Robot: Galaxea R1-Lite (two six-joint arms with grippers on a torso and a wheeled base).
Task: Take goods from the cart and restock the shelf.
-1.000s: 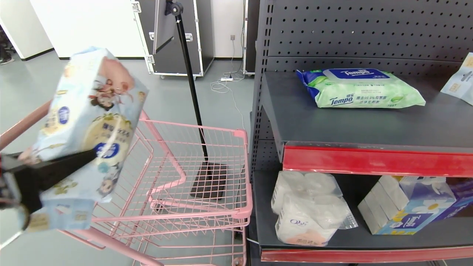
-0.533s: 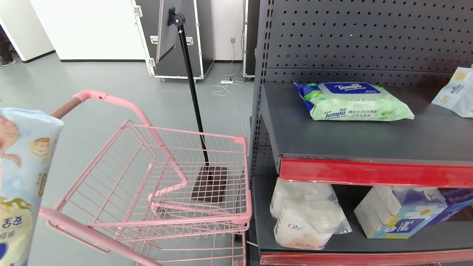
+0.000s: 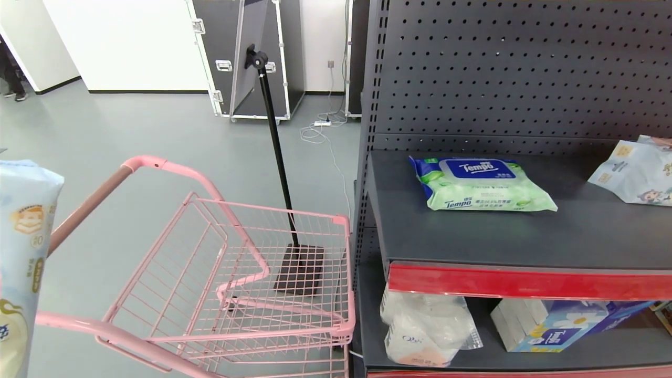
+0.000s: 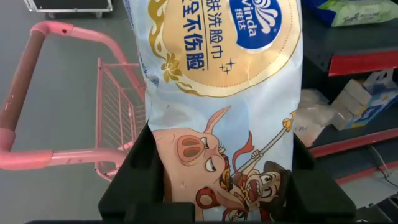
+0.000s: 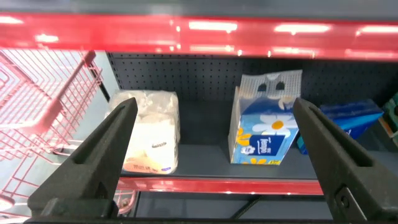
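Note:
A pale blue tissue pack [image 4: 217, 93] with cartoon print sits between the black fingers [image 4: 140, 168] of my left gripper [image 4: 224, 180], which is shut on it. The same pack [image 3: 21, 262] stands upright at the far left of the head view, beside the pink cart [image 3: 226, 294], whose basket looks bare. In front of the lower shelf, my right gripper [image 5: 214, 155] is open with nothing in it. The upper shelf board [image 3: 499, 236] carries a green wipes pack [image 3: 480, 184] and, at its right end, another pale blue pack [image 3: 635, 170].
The lower shelf holds bagged toilet rolls [image 3: 425, 331] and boxed tissues [image 3: 556, 328]. A black stand [image 3: 278, 157] on a flat base rises behind the cart. Red price rails [image 3: 525, 281] edge the shelves. Open grey floor lies to the left.
The head camera has tilted up, so shelf and cart sit lower in the picture. The held tissue pack has gone from over the cart to the view's far left edge.

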